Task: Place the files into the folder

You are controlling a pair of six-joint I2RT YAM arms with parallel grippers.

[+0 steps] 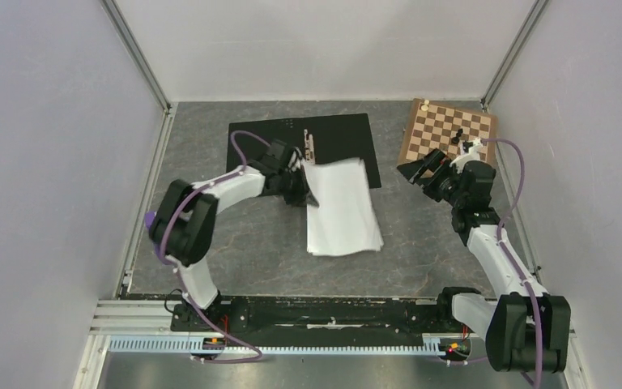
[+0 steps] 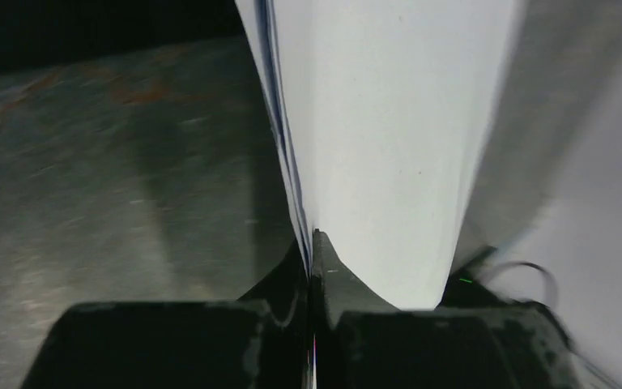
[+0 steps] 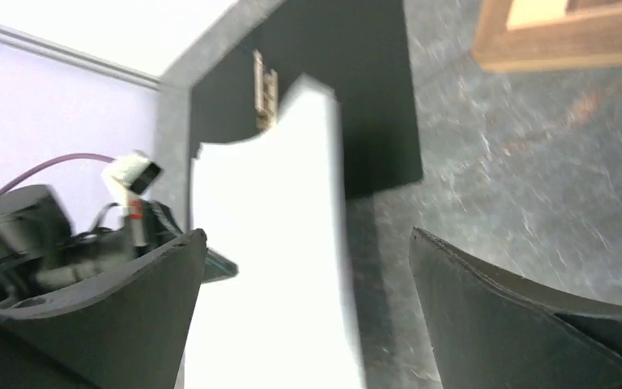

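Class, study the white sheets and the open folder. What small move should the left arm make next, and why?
Probably slide the files farther back onto the folder. The left fingers are shut on the stack's left edge, yet only its far end overlaps the folder's black inner face; the rest sits over the bare table.
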